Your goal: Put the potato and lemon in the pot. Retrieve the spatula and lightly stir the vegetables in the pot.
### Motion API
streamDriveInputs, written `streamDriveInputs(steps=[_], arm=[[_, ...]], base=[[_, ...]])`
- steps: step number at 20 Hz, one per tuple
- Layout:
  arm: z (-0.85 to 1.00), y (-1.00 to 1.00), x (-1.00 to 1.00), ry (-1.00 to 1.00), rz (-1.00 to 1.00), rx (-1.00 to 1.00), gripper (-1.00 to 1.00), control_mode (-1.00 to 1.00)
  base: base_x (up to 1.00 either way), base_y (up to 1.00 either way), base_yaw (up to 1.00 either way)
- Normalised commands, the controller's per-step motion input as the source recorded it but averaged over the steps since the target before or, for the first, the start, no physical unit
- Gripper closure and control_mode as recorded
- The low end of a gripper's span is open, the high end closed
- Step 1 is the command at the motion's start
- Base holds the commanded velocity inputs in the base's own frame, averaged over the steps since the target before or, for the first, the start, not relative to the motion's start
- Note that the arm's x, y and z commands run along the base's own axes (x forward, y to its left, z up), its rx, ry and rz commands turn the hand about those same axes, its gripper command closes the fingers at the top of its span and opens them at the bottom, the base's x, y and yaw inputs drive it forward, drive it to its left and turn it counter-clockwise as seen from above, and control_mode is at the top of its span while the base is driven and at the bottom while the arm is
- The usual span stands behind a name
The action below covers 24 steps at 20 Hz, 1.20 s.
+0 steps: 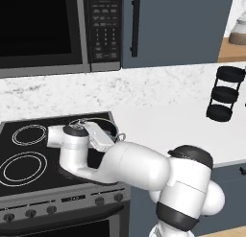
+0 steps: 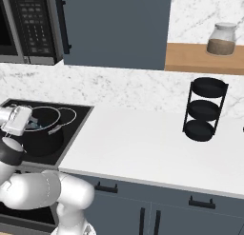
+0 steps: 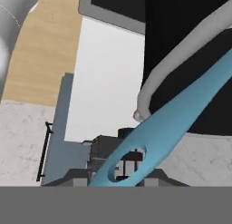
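Observation:
The dark pot (image 2: 44, 140) stands on the black cooktop (image 1: 29, 152), and my arm covers most of it in the left base view, where a bit of its rim (image 1: 109, 124) shows. My gripper (image 2: 29, 124) hangs over the pot's left rim, shut on the light-blue spatula (image 3: 181, 109). In the hand view the spatula's handle, with a hole at its end, runs from my gripper (image 3: 116, 167) up and across the pot's black wall (image 3: 181, 46) and its grey loop handle (image 3: 172, 60). The potato, the lemon and the vegetables are hidden from view.
A microwave (image 1: 43, 29) hangs above the stove. The white counter (image 2: 143, 143) stretches to the right of the cooktop, with a black three-tier rack (image 2: 202, 110) at its back. A glass jar (image 2: 221, 39) sits on a wooden shelf above.

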Motion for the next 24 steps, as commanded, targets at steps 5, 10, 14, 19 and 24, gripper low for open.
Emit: streamDriveInputs(steps=[5,10,14,19,24], arm=[[-0.17,0.00,0.16,0.03,0.16,-0.12,1.00,-1.00],[-0.20,0.00,0.10,-0.05,0.01,-0.02,1.00,-1.00],[-0.06,0.00,0.13,-0.04,0.00,0.00,1.00,-1.00],[0.00,0.00,0.25,0.00,-0.01,-0.03,1.00,-1.00],[0.00,0.00,0.27,-0.05,0.00,0.00,1.00,-1.00]], base=[[0.00,0.00,0.00],[0.00,0.00,0.00],[0.00,0.00,0.00],[0.00,0.00,0.00],[0.00,0.00,0.00]])
